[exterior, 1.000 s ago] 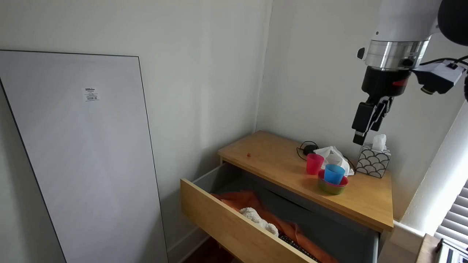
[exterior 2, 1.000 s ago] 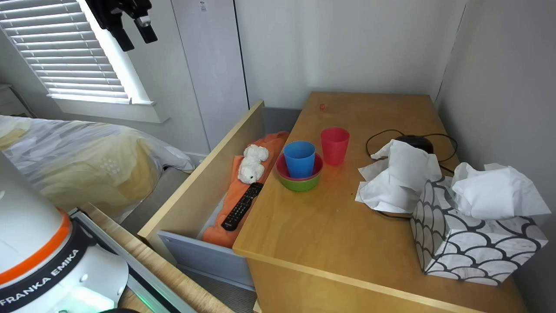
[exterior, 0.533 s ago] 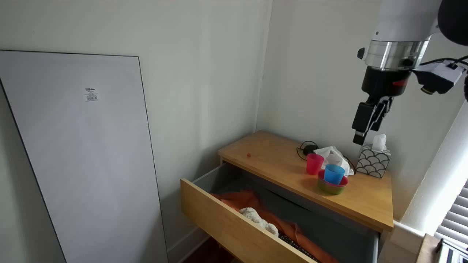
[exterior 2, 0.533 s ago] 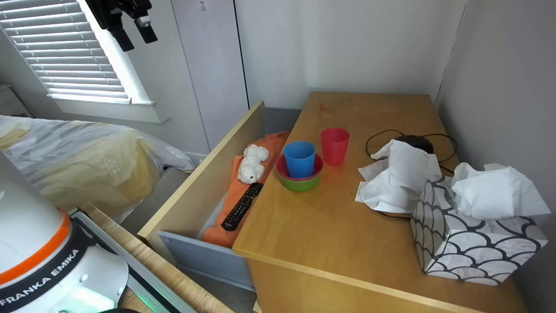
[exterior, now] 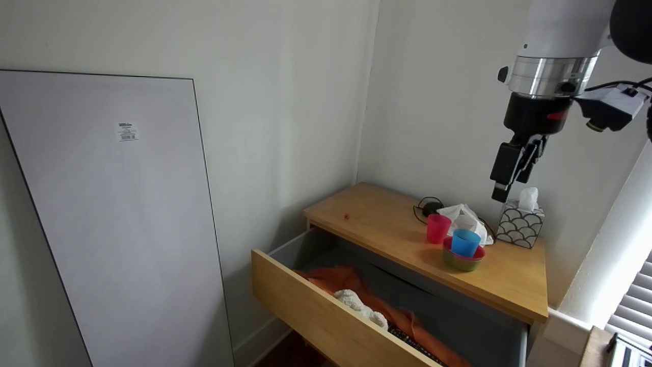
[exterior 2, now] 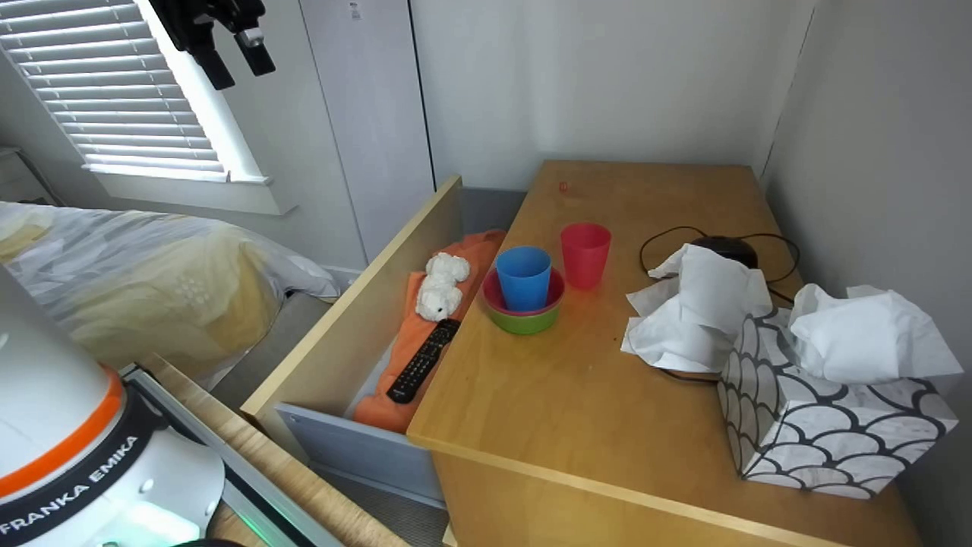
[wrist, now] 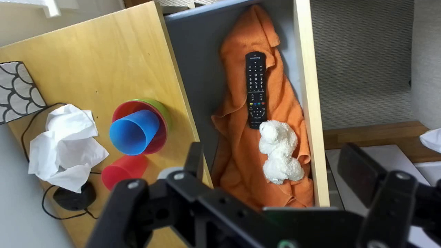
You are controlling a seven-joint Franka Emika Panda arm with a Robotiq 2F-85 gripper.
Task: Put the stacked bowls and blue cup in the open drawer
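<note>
The blue cup (exterior 2: 524, 281) stands in the stacked bowls, a red bowl (exterior 2: 558, 292) inside a green bowl (exterior 2: 524, 324), on the wooden dresser top. They also show in an exterior view, as cup (exterior: 465, 243) and bowls (exterior: 461, 262), and in the wrist view, as cup (wrist: 132, 132) and bowls (wrist: 162, 120). The open drawer (exterior: 326, 311), with a light wood front, holds an orange cloth (exterior 2: 383, 410), a white plush toy (exterior 2: 439, 292) and a black remote (exterior 2: 423, 363). My gripper (exterior: 512, 184) is open and empty, high above the drawer in the wrist view (wrist: 277, 158).
A red cup (exterior 2: 585, 254) stands right beside the bowls. Crumpled tissue (exterior 2: 695, 311), a black device with a cable (exterior 2: 725, 249) and a patterned tissue box (exterior 2: 843, 425) are on the dresser toward the wall. A small red item (exterior 2: 563, 186) lies at its far end.
</note>
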